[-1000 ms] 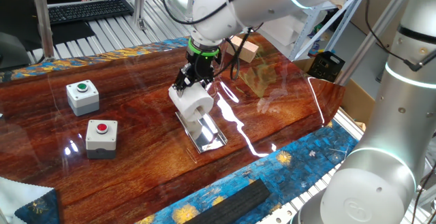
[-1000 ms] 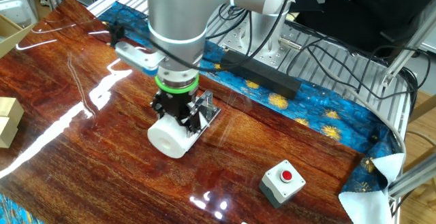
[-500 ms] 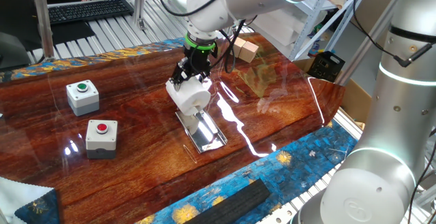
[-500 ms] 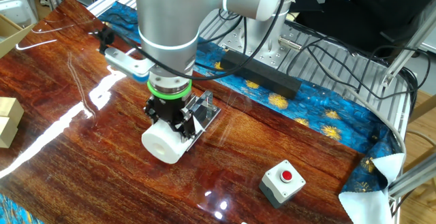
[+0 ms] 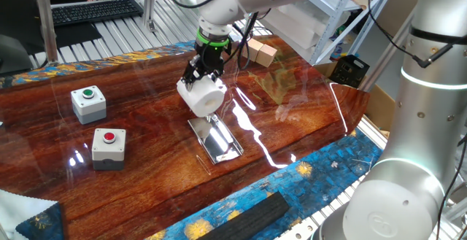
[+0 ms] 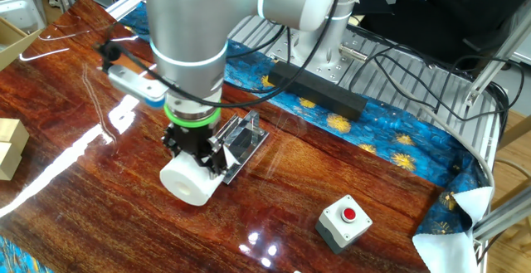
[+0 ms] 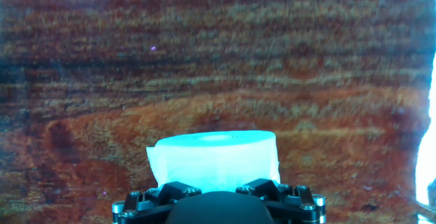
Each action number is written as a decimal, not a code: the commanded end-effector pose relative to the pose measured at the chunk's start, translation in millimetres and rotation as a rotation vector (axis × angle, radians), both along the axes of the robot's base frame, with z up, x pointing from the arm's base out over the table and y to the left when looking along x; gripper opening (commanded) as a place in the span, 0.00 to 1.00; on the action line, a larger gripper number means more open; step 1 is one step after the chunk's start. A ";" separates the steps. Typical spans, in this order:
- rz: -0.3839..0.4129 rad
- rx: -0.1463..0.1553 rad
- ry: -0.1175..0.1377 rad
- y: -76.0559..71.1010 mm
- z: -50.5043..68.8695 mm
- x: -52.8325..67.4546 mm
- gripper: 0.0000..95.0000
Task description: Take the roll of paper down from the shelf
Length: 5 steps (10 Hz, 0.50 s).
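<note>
Claw (image 5: 197,79): clamping the roll (image 5: 202,95), lifted clear of the shelf (image 5: 216,139).
Roll: hanging below the fingers.
Left: two button boxes (image 5: 88,103).

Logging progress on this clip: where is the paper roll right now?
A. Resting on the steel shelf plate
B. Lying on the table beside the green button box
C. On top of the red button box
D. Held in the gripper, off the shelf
D: the gripper is shut on the roll, which is off the shelf, whose plate lies bare.
</note>
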State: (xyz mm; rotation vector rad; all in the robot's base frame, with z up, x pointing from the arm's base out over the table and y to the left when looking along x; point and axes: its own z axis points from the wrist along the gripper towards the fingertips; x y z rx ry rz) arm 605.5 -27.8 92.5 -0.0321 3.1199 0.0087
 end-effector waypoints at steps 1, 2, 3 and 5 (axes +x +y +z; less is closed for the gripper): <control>0.041 -0.005 -0.002 -5.7 2.9 3.3 0.00; 0.056 -0.006 -0.002 -10.3 3.2 4.6 0.00; 0.062 -0.006 -0.002 -12.5 3.2 4.9 0.00; 0.080 -0.007 -0.004 -21.9 2.7 5.2 0.00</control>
